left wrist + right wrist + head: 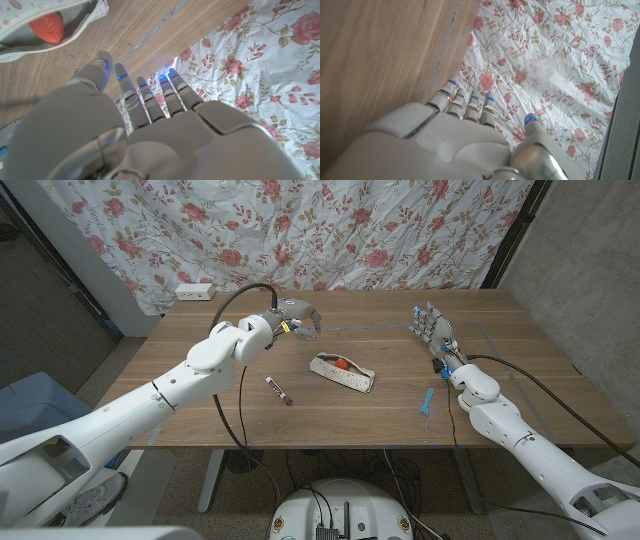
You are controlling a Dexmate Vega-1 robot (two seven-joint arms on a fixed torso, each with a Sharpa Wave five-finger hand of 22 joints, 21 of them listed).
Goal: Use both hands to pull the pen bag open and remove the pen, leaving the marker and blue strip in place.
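The pen bag (343, 373), white with a small print, lies at the table's middle, and a red strawberry shape (342, 364) shows at its top. In the left wrist view the bag (15, 47) gapes slightly around that strawberry (46, 27); I see no pen in it. My left hand (296, 320) hovers behind and left of the bag, fingers (142, 97) apart, holding nothing. My right hand (432, 326) stands to the bag's right, fingers (470, 107) spread and empty. A red-and-white marker (279, 390) lies left of the bag. The blue strip (427, 401) lies to its right.
A white power strip (194, 291) sits at the table's far left corner. A floral cloth (330, 230) hangs behind the table. Black cables run along both arms. Bare wood (360, 330) lies between the two hands, behind the bag.
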